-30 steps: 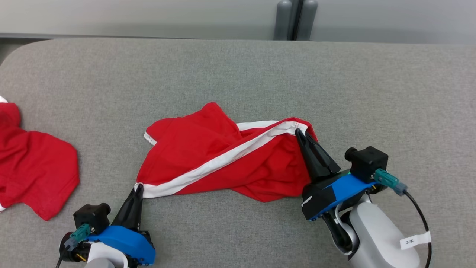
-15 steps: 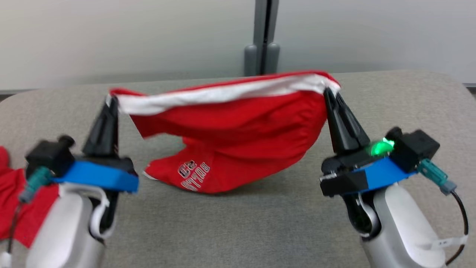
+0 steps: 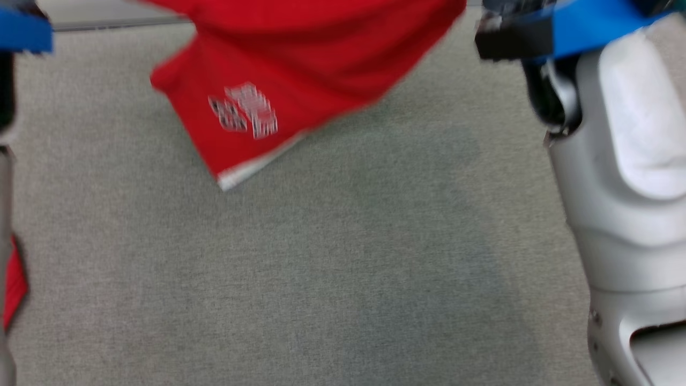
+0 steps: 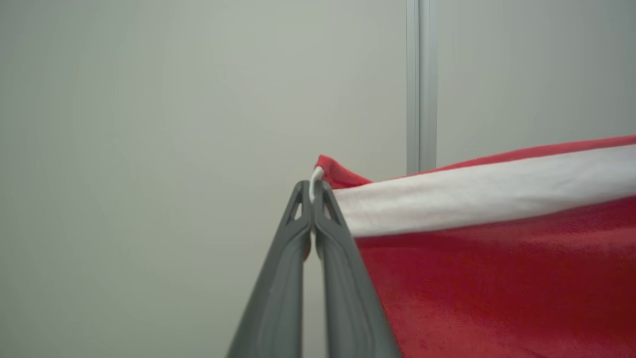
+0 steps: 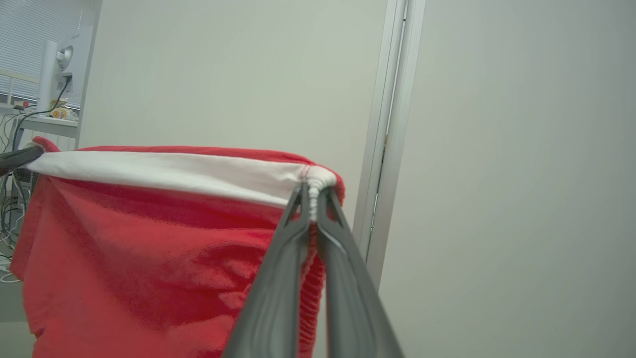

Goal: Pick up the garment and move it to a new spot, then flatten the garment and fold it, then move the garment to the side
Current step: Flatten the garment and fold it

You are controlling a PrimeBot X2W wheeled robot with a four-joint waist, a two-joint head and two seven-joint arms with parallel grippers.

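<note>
The garment [image 3: 300,69] is red with a white waistband and a small white print, and it hangs in the air above the grey table [image 3: 343,279], its lower hem dangling clear of the surface. My left gripper [image 4: 312,191] is shut on one end of the white band [image 4: 477,194]. My right gripper [image 5: 312,194] is shut on the other end of that band [image 5: 164,171], which runs taut between the two. In the head view my right forearm [image 3: 627,177] rises at the right edge, and a bit of my left arm [image 3: 5,96] shows at the left edge.
A second red cloth [image 3: 13,281] peeks in at the head view's left edge on the table. Pale wall panels and a vertical post [image 4: 421,84] stand behind. A desk with cables [image 5: 30,124] shows far left in the right wrist view.
Both arms have lifted the garment off the table and raised it high, stretched between them. The head camera has shifted, so the arms now reach past the top of its view.
</note>
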